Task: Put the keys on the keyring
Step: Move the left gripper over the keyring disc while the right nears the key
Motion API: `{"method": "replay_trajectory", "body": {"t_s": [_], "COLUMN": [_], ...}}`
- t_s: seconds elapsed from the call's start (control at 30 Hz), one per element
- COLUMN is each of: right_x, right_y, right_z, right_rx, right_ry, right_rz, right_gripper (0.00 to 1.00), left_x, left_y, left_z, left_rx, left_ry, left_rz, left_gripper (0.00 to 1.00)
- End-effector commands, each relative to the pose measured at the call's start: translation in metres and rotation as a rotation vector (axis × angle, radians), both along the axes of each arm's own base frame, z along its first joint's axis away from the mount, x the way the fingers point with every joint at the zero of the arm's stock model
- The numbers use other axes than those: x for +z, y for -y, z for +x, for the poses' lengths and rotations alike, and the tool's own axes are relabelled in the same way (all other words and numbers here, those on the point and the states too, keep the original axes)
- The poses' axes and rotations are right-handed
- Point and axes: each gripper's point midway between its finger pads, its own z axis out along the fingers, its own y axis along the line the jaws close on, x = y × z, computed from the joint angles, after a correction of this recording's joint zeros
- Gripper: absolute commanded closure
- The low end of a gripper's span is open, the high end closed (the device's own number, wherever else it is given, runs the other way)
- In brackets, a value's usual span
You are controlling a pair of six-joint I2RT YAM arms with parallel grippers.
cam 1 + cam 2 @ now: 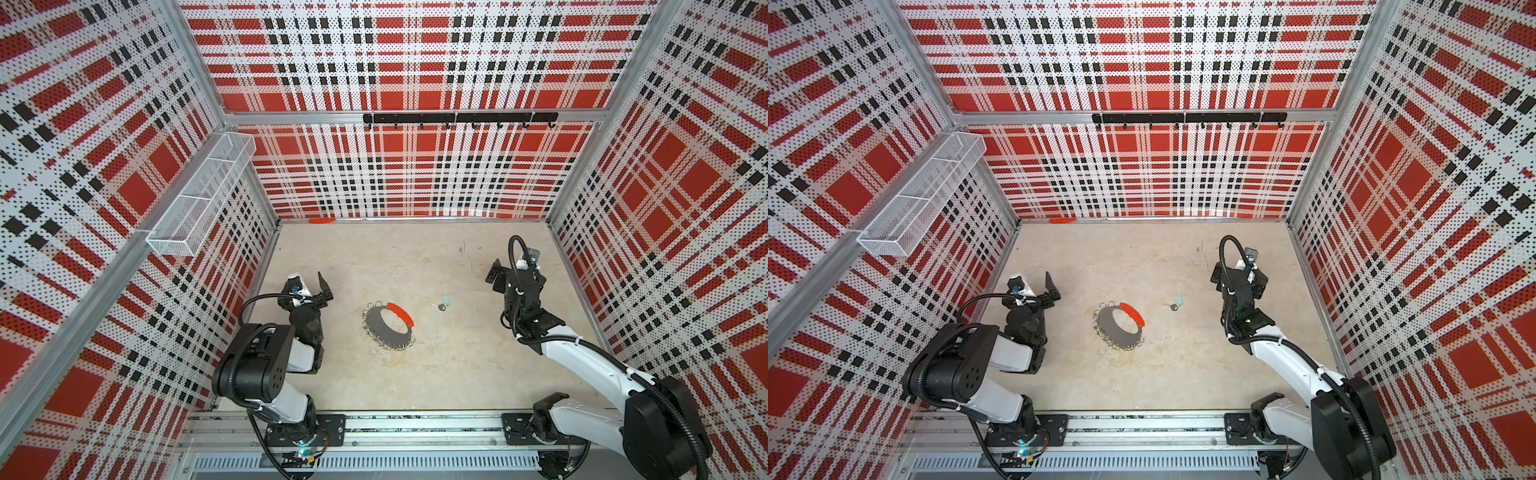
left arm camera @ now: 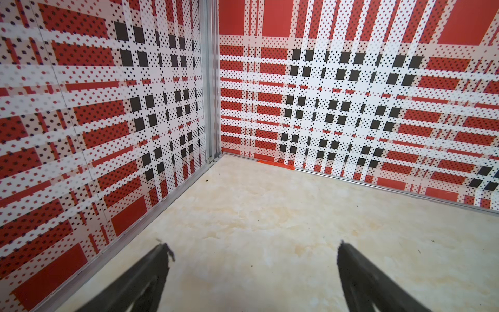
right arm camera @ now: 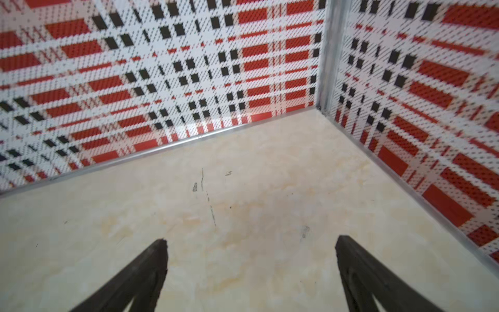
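Left arm [image 1: 257,365] folded, right arm [image 1: 582,353] outstretched; both fingers [image 3: 145,272] spread.

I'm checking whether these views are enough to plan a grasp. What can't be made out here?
- keys: too small in both top views to show fine detail.
- clips on the keyring: too small to tell open from shut.
- Wrist views: keys and keyring lie outside the frame; only the fingertips of the open left gripper and right gripper show.
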Motion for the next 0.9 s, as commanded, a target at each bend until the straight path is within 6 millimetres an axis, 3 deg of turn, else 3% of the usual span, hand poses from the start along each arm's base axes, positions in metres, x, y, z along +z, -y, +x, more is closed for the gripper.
{"method": "replay_trajectory", "body": {"t_s": [0.0, 0.07, 0.17, 0.23, 0.27, 0.37, 0.5, 0.7, 0.8, 0.87], "right_x": [-0.014, -0.015, -0.020, -0.025, -0.026, -0.035, -0.041, -0.051, -0.049, -0.049], "right_y": [-0.014, -0.020, -0.028, -0.036, -0.039, -0.050, -0.077, -0.084, -0.080, -0.074], "right_z": [-0.005, -0.009, -0.017, -0.023, -0.024, -0.022, -0.014, -0.007, -0.009, -0.011], "right_rx": [0.092, 0.136, 0.193, 0.253, 0.269, 0.311, 0.385, 0.393, 0.376, 0.352], "right_ry": [0.031, 0.022, 0.033, 0.060, 0.064, 0.070, 0.038, -0.003, 0.004, 0.005], "right_rz": [0.078, 0.085, 0.122, 0.140, 0.155, 0.185, 0.171, 0.161, 0.153, 0.140], "right_gripper": [0.00, 0.00, 0.00, 0.01, 0.02, 0.03, 0.03, 0.02, 0.02, 0.01], "left_x": [0.003, 0.011, 0.044, 0.075, 0.090, 0.124, 0.157, 0.152, 0.133, 0.122], "left_y": [-0.004, -0.004, 0.003, 0.019, 0.037, 0.053, 0.100, 0.097, 0.058, 0.047], "left_z": [0.000, -0.004, 0.001, 0.008, 0.010, 0.003, 0.007, 0.016, 0.019, 0.023], "left_rx": [-0.005, 0.055, 0.180, 0.164, 0.127, 0.185, -0.057, -0.164, -0.123, -0.193], "left_ry": [0.016, 0.008, -0.025, -0.023, -0.010, -0.036, -0.056, -0.142, -0.124, -0.108], "left_rz": [-0.021, 0.008, 0.052, 0.061, 0.050, -0.037, -0.035, -0.271, -0.460, -0.528], "left_gripper": [0.02, 0.02, 0.02, 0.02, 0.02, 0.02, 0.02, 0.02, 0.02, 0.02]}}
